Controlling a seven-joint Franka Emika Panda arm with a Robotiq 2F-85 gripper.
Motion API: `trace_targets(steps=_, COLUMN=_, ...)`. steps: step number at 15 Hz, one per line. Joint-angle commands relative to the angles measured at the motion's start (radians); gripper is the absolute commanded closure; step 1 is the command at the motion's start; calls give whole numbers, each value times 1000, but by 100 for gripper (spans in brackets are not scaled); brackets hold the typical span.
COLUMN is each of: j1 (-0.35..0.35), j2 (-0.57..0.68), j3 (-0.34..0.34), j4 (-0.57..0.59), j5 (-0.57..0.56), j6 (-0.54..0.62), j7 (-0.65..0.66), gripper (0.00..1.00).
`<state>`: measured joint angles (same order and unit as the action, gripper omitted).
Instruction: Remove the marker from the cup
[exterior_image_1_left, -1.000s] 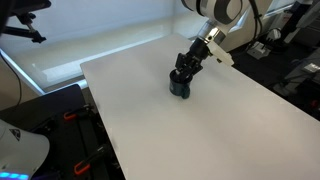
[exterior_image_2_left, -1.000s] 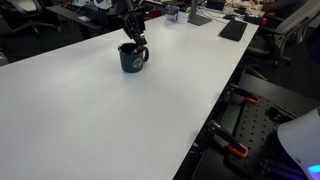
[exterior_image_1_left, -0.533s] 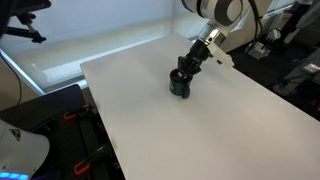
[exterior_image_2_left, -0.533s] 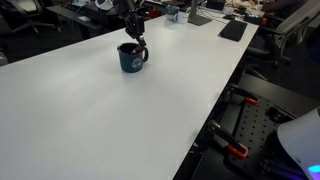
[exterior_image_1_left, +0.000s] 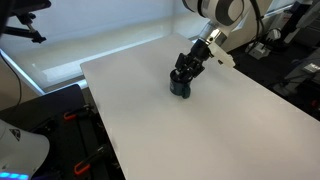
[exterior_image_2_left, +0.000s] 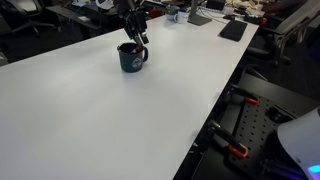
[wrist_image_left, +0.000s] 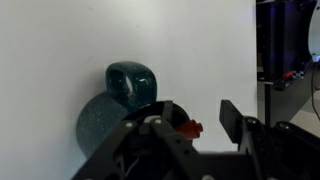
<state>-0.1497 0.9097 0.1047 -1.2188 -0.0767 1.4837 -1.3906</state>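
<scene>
The dark teal cup (exterior_image_2_left: 131, 59) stands on the white table (exterior_image_2_left: 110, 120); it also shows in the other exterior view (exterior_image_1_left: 180, 87) and at the left of the wrist view (wrist_image_left: 115, 110), handle upward. My gripper (exterior_image_2_left: 139, 38) hangs just above its rim, fingers pointing down into it (exterior_image_1_left: 187, 68). In the wrist view the two black fingers (wrist_image_left: 200, 120) stand apart. The marker's reddish end (wrist_image_left: 190, 127) pokes out between them, close against the left finger. The rest of the marker is hidden by the gripper and cup.
The table's edges run near the cup's far side (exterior_image_1_left: 120, 50). Desks with equipment stand behind (exterior_image_2_left: 215, 15). Clamps and cables sit below the table's edge (exterior_image_2_left: 240, 110).
The gripper has shifted very slightly over the cup; the cup has not moved.
</scene>
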Motion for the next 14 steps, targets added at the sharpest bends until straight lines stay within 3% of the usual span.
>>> trace_targets(steps=1, j1=13, j2=-2, j3=-16, j4=21, j5=-1, j6=-10, j7=1, gripper=16)
trace_targets(steps=3, j1=15, j2=0, j3=-17, j4=28, j5=-5, j6=-11, j7=-1, gripper=1)
trace_targets(steps=4, j1=16, j2=2, j3=-16, j4=33, j5=-5, j6=-12, j7=-3, gripper=0)
trace_targets(steps=14, j1=36, j2=23, j3=-22, j4=60, j5=-13, j6=-27, j7=22, gripper=0)
